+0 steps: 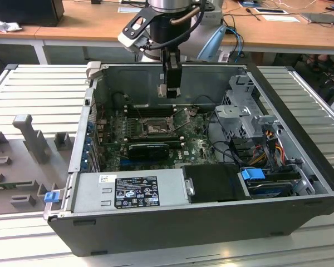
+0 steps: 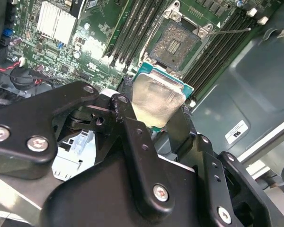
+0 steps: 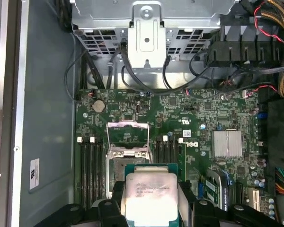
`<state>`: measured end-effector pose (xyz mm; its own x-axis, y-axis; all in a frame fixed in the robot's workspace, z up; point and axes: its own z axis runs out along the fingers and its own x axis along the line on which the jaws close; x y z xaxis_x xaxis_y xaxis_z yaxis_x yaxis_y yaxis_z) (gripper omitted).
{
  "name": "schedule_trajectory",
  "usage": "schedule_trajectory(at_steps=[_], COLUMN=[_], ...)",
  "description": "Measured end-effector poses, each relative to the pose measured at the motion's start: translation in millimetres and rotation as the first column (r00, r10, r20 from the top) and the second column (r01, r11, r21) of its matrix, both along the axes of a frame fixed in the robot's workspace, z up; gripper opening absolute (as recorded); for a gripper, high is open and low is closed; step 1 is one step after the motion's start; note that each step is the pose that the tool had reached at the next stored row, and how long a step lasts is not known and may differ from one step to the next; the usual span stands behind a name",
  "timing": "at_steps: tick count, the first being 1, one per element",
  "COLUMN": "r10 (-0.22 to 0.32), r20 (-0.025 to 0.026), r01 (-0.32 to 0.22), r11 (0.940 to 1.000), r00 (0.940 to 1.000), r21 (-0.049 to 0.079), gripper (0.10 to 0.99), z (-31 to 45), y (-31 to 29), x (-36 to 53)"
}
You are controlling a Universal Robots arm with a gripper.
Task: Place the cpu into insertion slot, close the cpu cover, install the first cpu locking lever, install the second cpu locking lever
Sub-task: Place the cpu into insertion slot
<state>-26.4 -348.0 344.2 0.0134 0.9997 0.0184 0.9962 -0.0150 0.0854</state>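
My gripper (image 1: 168, 90) hangs inside the open computer case, above the far part of the green board. It is shut on the cpu (image 3: 150, 196), a flat square chip with a pale silvery face, held by its two side edges between the black fingers (image 3: 114, 201). In the second wrist view the cpu (image 2: 157, 101) is tilted and sits just short of the insertion slot (image 2: 176, 43), apart from it. The slot (image 3: 117, 163) lies open, partly hidden behind the chip. The cpu cover (image 3: 128, 125) stands raised at the slot's far side. A thin metal lever (image 2: 229, 30) juts out beside the slot.
Black memory slots (image 3: 90, 170) flank the socket. A silver heatsink (image 3: 227, 144) sits on the board. A metal drive cage (image 1: 247, 119) with cables fills the exterior view's right, a power supply (image 1: 131, 189) the front. The case walls (image 1: 172, 72) enclose the board.
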Motion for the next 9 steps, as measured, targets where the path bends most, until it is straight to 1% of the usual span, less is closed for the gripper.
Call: schedule_trajectory(at_steps=[4,5,8,9], r10=[-0.013,-0.018,-0.061,-0.085], r20=[0.0,0.0,0.0,0.0], r01=[0.013,0.018,0.061,0.085], r11=[0.9999,0.9998,0.9981,0.9964], r00=[0.9999,0.9998,0.9981,0.9964], r21=[0.0,0.0,-0.001,-0.001], gripper=[0.529,0.529,0.529,0.529], z=[-6.5,-7.1,-9.2,-9.9], y=[0.0,0.0,0.0,0.0], x=[0.0,0.0,0.0,0.0])
